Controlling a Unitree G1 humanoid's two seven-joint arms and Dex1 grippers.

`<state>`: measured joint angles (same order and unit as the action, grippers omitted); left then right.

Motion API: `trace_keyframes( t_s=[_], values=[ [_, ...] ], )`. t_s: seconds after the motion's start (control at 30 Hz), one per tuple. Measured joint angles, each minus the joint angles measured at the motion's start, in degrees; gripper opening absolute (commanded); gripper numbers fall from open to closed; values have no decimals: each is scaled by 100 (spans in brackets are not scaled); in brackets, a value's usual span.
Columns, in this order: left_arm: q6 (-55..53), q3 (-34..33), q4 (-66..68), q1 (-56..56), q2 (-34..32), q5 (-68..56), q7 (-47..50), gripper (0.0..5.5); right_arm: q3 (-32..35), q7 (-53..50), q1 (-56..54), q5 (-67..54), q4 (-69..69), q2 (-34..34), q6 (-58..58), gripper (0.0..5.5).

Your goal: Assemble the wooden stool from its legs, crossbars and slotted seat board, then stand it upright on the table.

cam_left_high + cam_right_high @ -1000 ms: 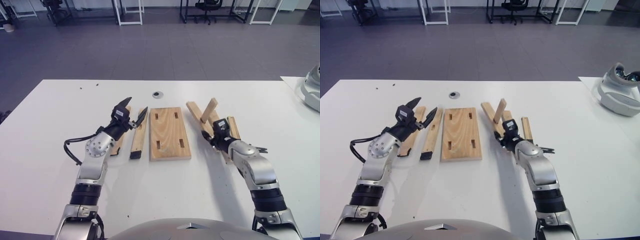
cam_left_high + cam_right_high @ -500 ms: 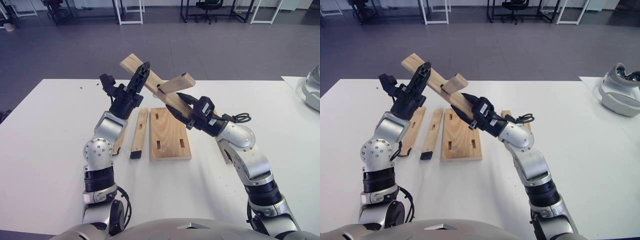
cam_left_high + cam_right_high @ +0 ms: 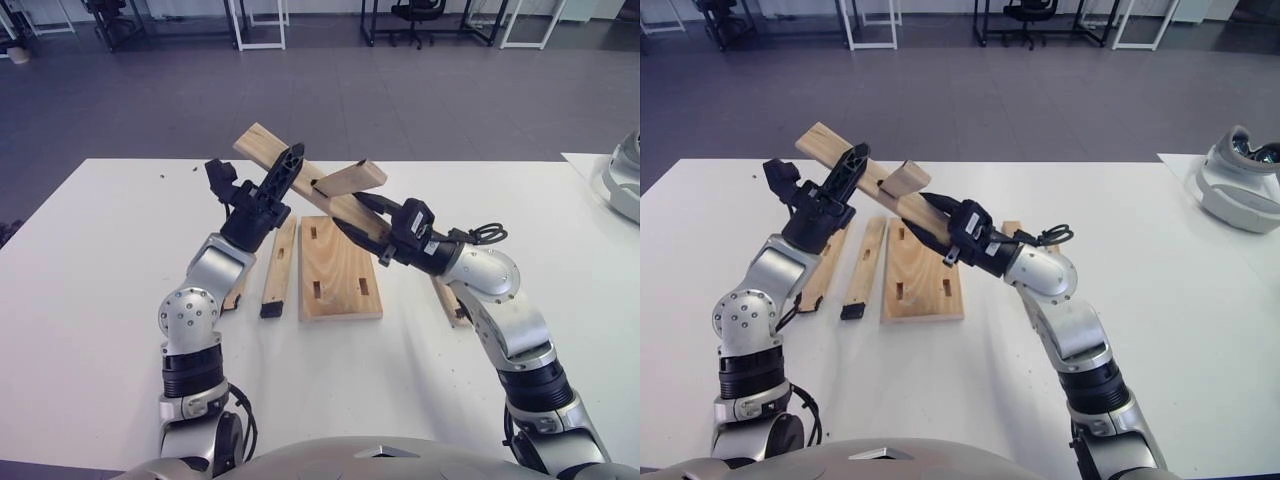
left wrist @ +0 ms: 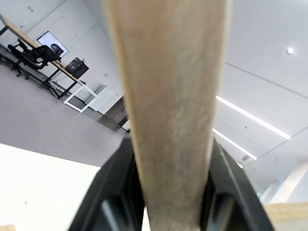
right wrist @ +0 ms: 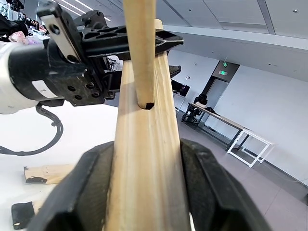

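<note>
A long wooden stool leg (image 3: pixel 268 148) hangs slanted in the air over the table, with a short crossbar (image 3: pixel 352 178) plugged into its slot. My left gripper (image 3: pixel 283 172) is shut on the leg's upper part. My right gripper (image 3: pixel 352 212) is shut on its lower part, below the crossbar. In the right wrist view the leg (image 5: pixel 144 168) runs between my fingers (image 5: pixel 91 183) up to the crossbar (image 5: pixel 139 48). The slotted seat board (image 3: pixel 340 268) lies flat under the held piece. Two more legs (image 3: pixel 278 265) lie left of the board, and another wooden piece (image 3: pixel 446 300) lies to its right.
A white headset (image 3: pixel 1238 185) rests on a neighbouring table at the far right. The white table (image 3: pixel 90 260) has bare surface on its left side and along the front. Desks and chairs stand far back in the room.
Both arms rose from the table. My right gripper lifted the leg with its crossbar, and my left gripper closed on its upper part. Since half a second ago the piece has sunk slightly.
</note>
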<state>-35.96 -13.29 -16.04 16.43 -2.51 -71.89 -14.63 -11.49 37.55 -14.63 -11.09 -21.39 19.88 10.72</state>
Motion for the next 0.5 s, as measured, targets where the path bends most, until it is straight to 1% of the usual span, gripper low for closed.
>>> trace_keyframes(
  t_s=[0.17, 0.27, 0.33, 0.4, 0.5],
  values=[
    [15, -185, -63, -515, 136, -242, 492, 101, 2, 35, 226, -105, -33, -31, -61, 340],
    [83, -442, -237, -895, -36, -159, 828, 101, 67, -65, 663, -49, 3, 6, -84, 344],
    [136, -624, -390, -1221, -228, -16, 1106, 101, 200, -186, 903, 75, 30, 160, -112, 344],
    [135, -716, -735, -1589, -307, 26, 1403, 101, 254, -368, 1059, 476, 201, 313, -242, 344],
    [122, -721, -1303, -2004, -406, 59, 2024, 101, 183, -764, 1132, 1301, 896, 539, -369, 344]
  ],
)
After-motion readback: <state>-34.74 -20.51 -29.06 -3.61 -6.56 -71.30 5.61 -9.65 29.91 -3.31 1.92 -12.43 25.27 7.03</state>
